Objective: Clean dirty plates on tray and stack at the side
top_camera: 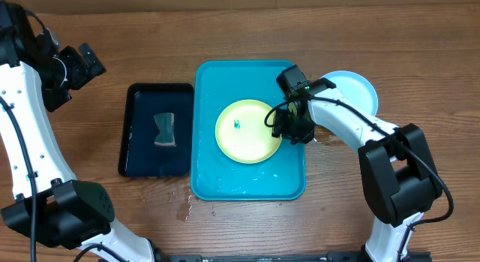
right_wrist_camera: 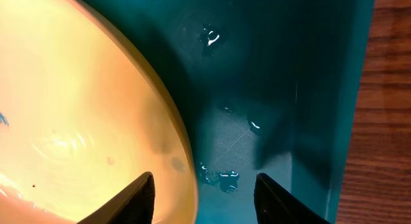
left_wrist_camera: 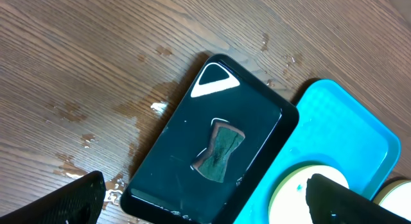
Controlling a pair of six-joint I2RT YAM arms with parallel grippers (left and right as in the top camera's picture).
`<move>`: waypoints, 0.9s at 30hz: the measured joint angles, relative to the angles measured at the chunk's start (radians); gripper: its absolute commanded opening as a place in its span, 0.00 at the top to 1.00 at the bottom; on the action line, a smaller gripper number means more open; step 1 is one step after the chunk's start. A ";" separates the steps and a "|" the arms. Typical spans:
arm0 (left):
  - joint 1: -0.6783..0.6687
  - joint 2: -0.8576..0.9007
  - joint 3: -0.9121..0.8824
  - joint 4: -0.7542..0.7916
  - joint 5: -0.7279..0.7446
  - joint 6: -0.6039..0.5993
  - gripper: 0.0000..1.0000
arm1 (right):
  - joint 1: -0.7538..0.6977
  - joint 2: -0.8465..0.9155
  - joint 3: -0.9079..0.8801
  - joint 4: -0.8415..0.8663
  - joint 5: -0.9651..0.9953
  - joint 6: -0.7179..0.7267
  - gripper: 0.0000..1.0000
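A pale yellow-green plate [top_camera: 244, 132] with a small blue smear lies in the bright cyan tray [top_camera: 217, 181]. My right gripper [top_camera: 289, 131] is open and low at the plate's right rim. In the right wrist view the rim [right_wrist_camera: 83, 121] sits between the two fingers [right_wrist_camera: 204, 201], one finger over the plate, one over the wet tray floor [right_wrist_camera: 257, 83]. A light cyan plate [top_camera: 356, 91] lies on the table right of the tray. My left gripper [top_camera: 75, 67] is open and empty, high at the far left; its view shows the tray [left_wrist_camera: 340, 131] and plate [left_wrist_camera: 292, 195].
A narrow black tray [top_camera: 139, 153] left of the cyan tray holds water and a dark sponge [top_camera: 164, 130], also in the left wrist view [left_wrist_camera: 219, 151]. Water drops lie on the wooden table by the trays' front edges [top_camera: 187, 206].
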 measured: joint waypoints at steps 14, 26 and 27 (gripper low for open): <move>-0.028 0.000 -0.001 -0.005 0.146 -0.158 0.55 | 0.000 0.000 0.000 0.007 0.002 0.000 0.50; -0.415 0.007 -0.214 0.048 -0.185 -0.090 0.61 | 0.000 0.000 0.000 0.021 0.003 0.000 0.50; -0.426 0.008 -0.234 0.068 -0.202 -0.087 0.62 | 0.000 0.000 0.000 0.022 0.003 0.000 0.50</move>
